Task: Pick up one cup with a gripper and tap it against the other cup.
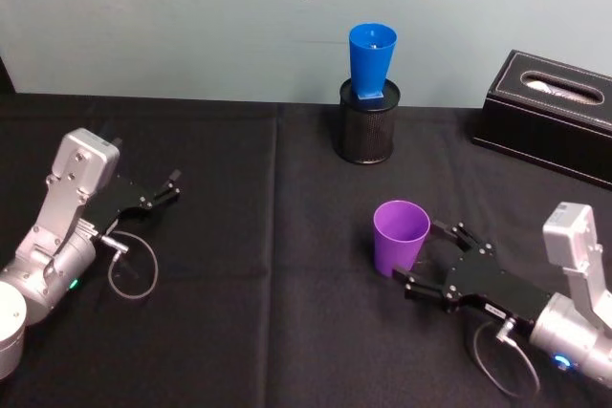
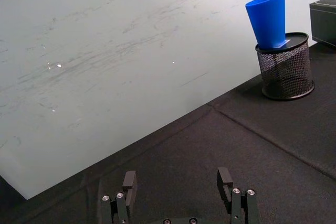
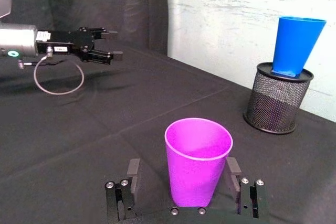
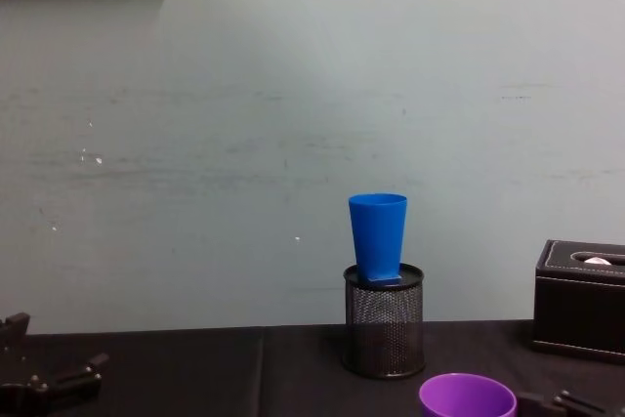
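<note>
Right claw point(image 1: 427, 256), wide open, straddles the purple cup point(image 1: 400, 236), poised to grip it. Blue cup point(image 1: 371, 62) sits raised on the far holder point(image 1: 366, 131), handy for tapping. Left claw point(image 1: 170, 188) idles open at the left.

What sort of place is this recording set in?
Probably a lab or office test bench: a black-clothed table against a bare pale wall, with a mesh pen holder and a tissue box.

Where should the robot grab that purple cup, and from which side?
Around its side wall, about halfway up, coming in level from the robot's right. The purple cup stands upright and widens towards the rim, so a squeeze there probably won't let it slip down. The right arm's jaws stand open on either side of it.
</note>
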